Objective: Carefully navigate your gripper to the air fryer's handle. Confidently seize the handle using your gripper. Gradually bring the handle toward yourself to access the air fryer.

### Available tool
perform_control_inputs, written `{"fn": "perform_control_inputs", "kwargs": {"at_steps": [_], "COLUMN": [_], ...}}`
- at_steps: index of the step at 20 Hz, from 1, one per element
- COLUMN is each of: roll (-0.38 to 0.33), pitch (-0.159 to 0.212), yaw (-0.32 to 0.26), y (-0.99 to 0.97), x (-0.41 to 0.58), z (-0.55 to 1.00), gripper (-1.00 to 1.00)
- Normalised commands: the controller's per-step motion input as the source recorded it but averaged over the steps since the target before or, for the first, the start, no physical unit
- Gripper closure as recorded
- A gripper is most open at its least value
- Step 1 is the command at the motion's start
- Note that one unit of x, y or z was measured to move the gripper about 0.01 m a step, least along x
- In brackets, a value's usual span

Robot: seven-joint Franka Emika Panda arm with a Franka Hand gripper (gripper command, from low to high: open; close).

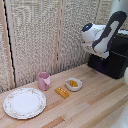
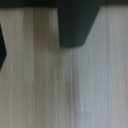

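The air fryer [image 1: 114,59] is seen at the right edge of the exterior view, on the bench [image 1: 85,107]. The claw [image 1: 95,50] is held against its front; its fingers are open. The handle [image 2: 77,22] is shown dark in the wrist view.

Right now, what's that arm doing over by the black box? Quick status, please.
Gripper at the air fryer, grip open. Handle close in wrist view. Pink cup, bowl, plate well clear.
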Motion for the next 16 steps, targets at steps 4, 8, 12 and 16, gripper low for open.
{"fn": "perform_control_inputs", "kwargs": {"at_steps": [4,8,12,16], "roll": [-0.006,0.000,0.000,0.000], "pitch": [0.102,0.080,0.030,0.010], "yaw": [0.038,0.110,0.127,0.024], "y": [-0.54,-0.42,-0.35,-0.07], "x": [-0.046,0.018,0.236,0.118], "z": [0.00,0.01,0.00,0.00], "gripper": [-1.00,1.00,1.00,1.00]}}
